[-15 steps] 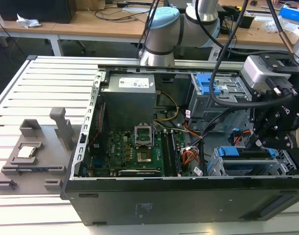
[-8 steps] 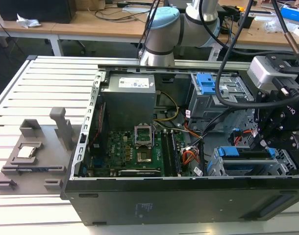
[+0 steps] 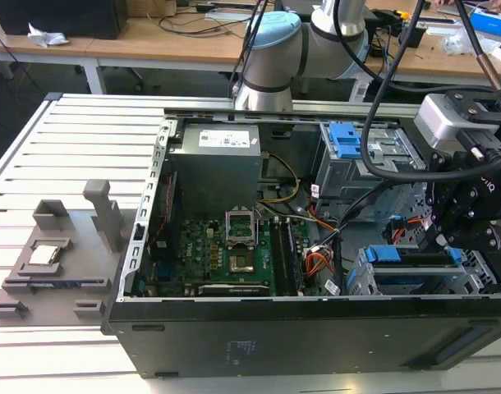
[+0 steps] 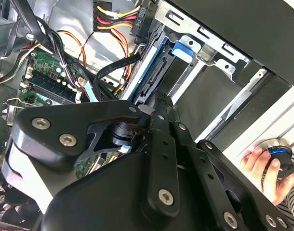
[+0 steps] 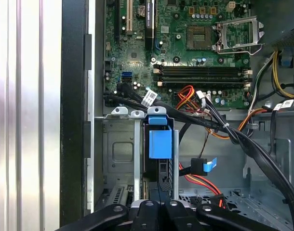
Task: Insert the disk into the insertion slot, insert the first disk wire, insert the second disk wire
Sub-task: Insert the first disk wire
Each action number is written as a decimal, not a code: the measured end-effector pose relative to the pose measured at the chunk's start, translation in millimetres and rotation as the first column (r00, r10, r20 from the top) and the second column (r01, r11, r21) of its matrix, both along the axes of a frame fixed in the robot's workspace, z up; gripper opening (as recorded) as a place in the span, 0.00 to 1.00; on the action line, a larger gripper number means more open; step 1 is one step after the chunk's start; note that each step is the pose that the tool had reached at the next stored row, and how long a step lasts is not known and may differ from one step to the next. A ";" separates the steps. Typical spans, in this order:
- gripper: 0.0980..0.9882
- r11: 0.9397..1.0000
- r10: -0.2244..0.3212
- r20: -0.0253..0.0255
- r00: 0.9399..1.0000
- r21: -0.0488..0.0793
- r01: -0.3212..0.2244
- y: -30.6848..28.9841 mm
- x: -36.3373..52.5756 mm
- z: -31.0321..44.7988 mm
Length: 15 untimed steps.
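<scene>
Slatted table [image 3: 37, 148] bears the case [image 3: 316, 336]; disk [image 5: 160, 143] apparently sits in insertion slot [image 5: 119, 149].

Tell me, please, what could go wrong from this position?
The hand hangs just over the disk among loose black cables; it might snag one. A person's fingers sit just outside the case, close to the hand; they could be struck. The red-and-orange wires beside the insertion slot could get pinched.

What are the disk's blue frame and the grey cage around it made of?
The disk's blue carrier looks like moulded plastic: smooth, evenly coloured, matt. The insertion slot cage seems thin sheet metal: grey, dull sheen, folded edges, stamped cut-outs.
</scene>
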<state>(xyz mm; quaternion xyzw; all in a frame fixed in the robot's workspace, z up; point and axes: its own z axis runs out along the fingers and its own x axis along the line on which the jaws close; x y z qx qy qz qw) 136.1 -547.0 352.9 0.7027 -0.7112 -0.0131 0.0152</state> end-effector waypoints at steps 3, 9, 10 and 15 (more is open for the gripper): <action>0.08 1.000 0.000 0.000 1.000 0.000 0.000 0.0 0.0 0.0; 0.23 1.000 0.000 0.000 1.000 -0.001 0.000 0.6 0.7 0.0; 0.23 1.000 0.001 0.000 1.000 -0.001 -0.001 1.3 1.3 0.0; 0.23 1.000 0.007 -0.001 1.000 -0.001 -0.007 9.8 8.3 0.1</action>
